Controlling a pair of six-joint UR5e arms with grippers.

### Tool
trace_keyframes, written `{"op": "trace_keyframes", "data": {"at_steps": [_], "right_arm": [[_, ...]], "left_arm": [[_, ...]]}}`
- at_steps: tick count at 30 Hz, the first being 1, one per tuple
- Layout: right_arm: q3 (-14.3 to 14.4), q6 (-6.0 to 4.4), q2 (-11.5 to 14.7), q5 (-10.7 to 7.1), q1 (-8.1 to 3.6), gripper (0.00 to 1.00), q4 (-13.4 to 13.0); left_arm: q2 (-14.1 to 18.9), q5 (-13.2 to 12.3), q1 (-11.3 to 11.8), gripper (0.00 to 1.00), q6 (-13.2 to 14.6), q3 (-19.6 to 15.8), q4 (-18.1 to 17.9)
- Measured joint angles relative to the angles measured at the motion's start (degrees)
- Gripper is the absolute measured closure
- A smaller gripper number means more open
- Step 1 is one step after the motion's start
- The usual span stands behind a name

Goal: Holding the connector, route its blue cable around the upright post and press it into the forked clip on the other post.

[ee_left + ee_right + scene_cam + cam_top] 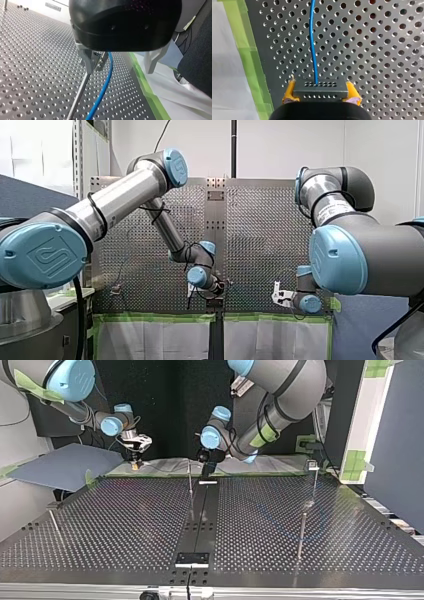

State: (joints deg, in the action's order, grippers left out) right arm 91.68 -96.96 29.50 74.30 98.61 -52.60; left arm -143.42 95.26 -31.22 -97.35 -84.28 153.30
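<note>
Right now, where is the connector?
In the right wrist view, the connector sits clamped in my right gripper's jaws, over the perforated table beside its green tape, the blue cable running ahead.

perforated table (374, 57) matt metal; blue cable (310, 37) smooth, glossy.

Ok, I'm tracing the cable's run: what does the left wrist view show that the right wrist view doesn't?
Only the left wrist view shows the post with its clip, the blue cable passing close beside. Only the right wrist view shows the connector clamped between my right gripper's yellow pads. Both show the cable, the perforated table and green tape.
</note>
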Motion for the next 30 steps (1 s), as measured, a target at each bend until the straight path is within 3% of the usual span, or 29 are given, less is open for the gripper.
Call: {"op": "trace_keyframes", "data": {"at_steps": [17, 30], "right_arm": [[0.04, 0.00, 0.00, 0.07, 0.03, 1.00, 0.21], [-0.05, -0.19, 0.00, 0.00, -0.10, 1.00, 0.25]], "left_arm": [[2.83, -0.45, -0.64, 0.00, 0.06, -2.51, -0.84], [3.12, -1.17, -2.01, 0.00, -0.05, -3.67, -1.46]]}}
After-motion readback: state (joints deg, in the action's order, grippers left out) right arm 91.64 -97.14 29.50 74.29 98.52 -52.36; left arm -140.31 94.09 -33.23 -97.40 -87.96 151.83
